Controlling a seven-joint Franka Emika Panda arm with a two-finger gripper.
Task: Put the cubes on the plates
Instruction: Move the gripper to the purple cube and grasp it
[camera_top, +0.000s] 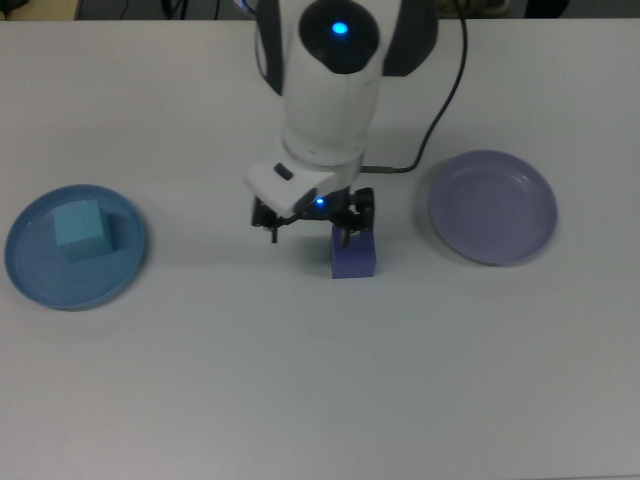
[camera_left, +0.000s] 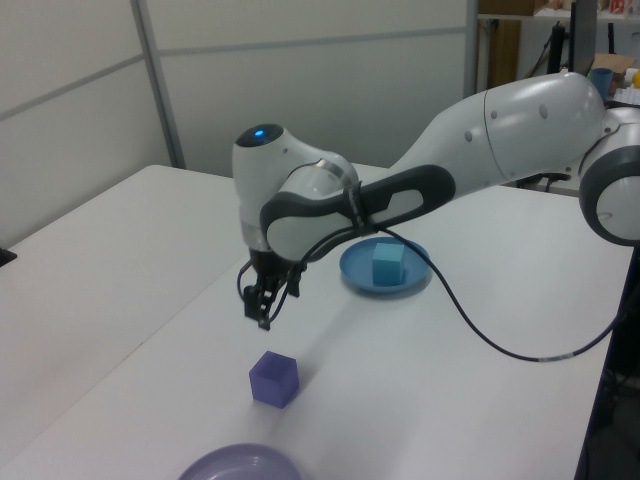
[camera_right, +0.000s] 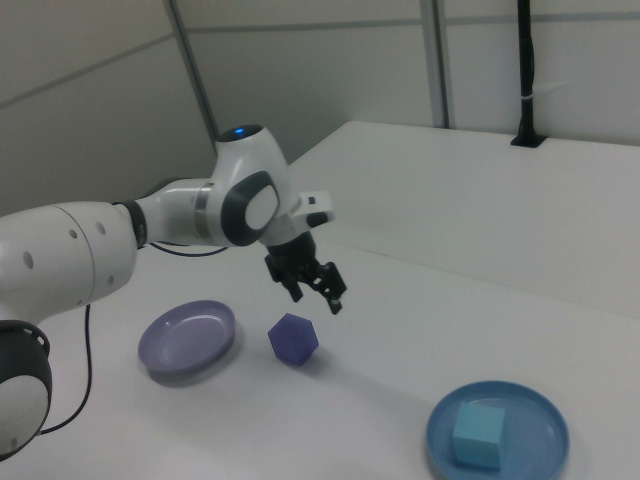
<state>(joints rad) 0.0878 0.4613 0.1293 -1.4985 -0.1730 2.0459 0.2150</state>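
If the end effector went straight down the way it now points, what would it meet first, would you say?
Probably the small violet-blue foam cube or the white table right beside it; the open end effector hangs just above, though the exact alignment is unclear.

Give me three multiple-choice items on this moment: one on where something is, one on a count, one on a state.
1. Where is the light cyan cube?
A. On the blue plate
B. On the lavender plate
C. On the bare table

2. How many cubes are on plates?
A. None
B. One
C. Two

3. What is the state of the tool?
A. Shut on the violet cube
B. Open, holding nothing, above the violet cube
C. Open, resting inside the lavender plate

Answers:
1. A, since the top view and the right view show the cyan cube sitting inside the blue plate.
2. B, since only the cyan cube is plated; the violet cube sits on the table and the lavender plate is empty.
3. B, since the left view shows air between the spread fingers and the violet cube below them.
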